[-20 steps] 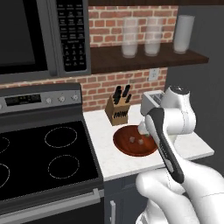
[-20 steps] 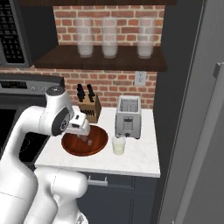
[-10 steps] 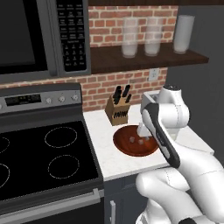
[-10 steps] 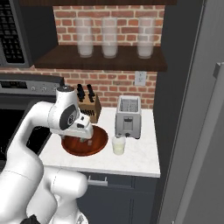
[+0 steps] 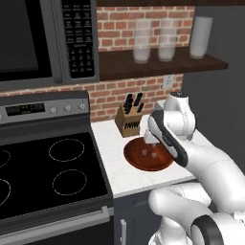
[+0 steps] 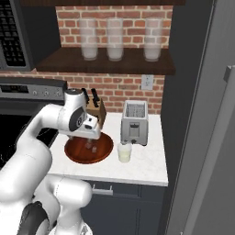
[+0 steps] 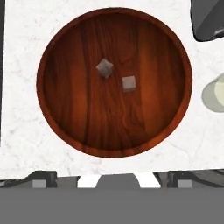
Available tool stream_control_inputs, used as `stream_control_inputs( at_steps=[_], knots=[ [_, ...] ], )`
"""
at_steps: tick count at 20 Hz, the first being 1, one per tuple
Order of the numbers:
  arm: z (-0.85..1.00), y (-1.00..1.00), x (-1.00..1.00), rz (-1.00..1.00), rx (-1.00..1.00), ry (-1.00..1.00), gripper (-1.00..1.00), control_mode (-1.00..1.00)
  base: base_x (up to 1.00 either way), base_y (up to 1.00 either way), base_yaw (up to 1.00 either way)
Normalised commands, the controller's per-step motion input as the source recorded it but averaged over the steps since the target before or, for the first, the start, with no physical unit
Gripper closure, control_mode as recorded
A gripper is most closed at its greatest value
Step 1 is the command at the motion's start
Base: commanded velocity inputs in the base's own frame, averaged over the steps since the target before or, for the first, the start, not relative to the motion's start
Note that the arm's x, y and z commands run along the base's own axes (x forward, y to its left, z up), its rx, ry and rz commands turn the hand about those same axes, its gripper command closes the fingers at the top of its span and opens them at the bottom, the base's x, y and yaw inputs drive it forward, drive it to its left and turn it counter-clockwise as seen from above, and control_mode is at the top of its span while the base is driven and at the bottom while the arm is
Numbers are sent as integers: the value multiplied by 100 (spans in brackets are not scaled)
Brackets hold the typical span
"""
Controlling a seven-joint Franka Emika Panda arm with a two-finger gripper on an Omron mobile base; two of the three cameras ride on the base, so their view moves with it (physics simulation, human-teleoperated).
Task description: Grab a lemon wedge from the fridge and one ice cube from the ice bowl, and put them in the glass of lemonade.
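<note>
**Q:** What has shifted over the last second?

**Me:** My arm has swung in over the ice bowl [image 7: 57, 118], which now lies straight below my jaws. My gripper [image 6: 90, 146] hangs above it, jaws wide apart, holding nothing.

**Q:** And the task's things?

**Me:** The glass of lemonade [image 6: 124, 152] stands just beside the bowl. Two ice cubes lie apart beneath me; the nearer cube [image 7: 128, 83] looks the easier pick. I judge the descent comes next
</note>
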Motion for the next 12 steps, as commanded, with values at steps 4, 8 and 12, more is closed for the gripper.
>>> stream_control_inputs(
  at_steps=[4, 8, 12],
  knots=[
    [-7, 1, 94, 0, 0, 0, -100, -100, 0, 0, 0],
    [-17, 0, 70, 0, 0, 0, -100, -100, 0, 0, 0],
    [-24, 0, 33, 0, 0, 4, -100, -100, 0, 0, 0]
  ],
)
